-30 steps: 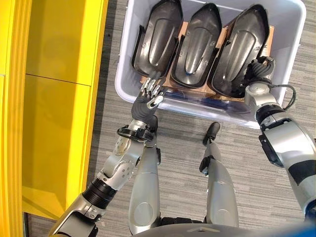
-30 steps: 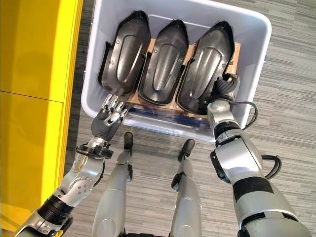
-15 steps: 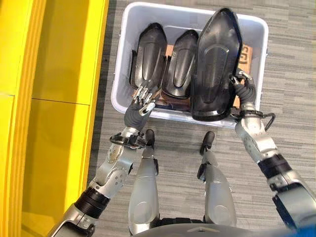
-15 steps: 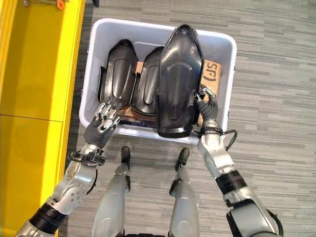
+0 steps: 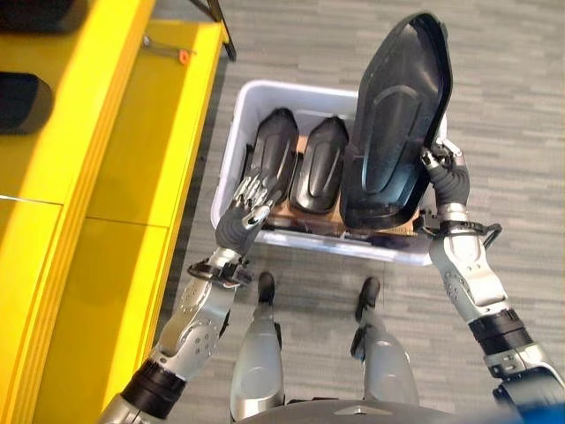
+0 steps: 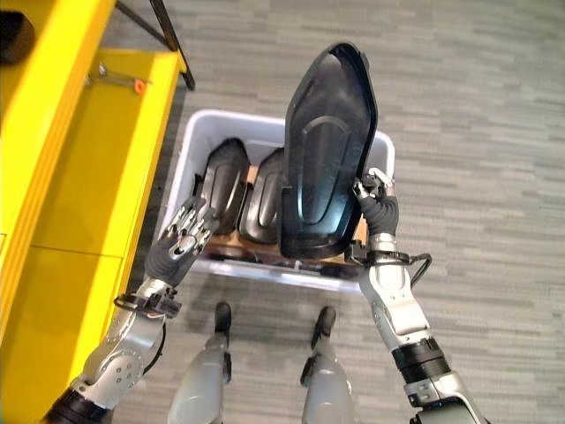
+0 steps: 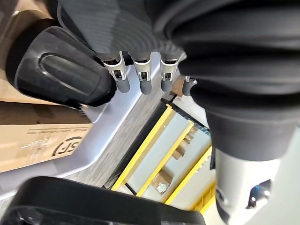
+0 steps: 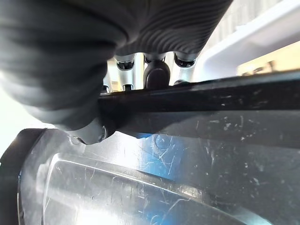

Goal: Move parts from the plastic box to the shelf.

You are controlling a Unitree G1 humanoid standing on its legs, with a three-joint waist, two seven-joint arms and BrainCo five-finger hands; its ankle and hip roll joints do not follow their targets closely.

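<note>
Above the grey plastic box [image 5: 231, 150] on the carpet, the right hand [image 6: 378, 205] pinches the edge of a large black part [image 6: 325, 155], holding it lifted clear over the box's right side. Two more black parts [image 5: 296, 163] stand side by side inside the box on cardboard [image 7: 33, 133]. Near the box's left front corner, the left hand [image 5: 243, 212] hovers with fingers spread, holding nothing. Beside the box on the left stands the yellow shelf [image 5: 97, 203].
</note>
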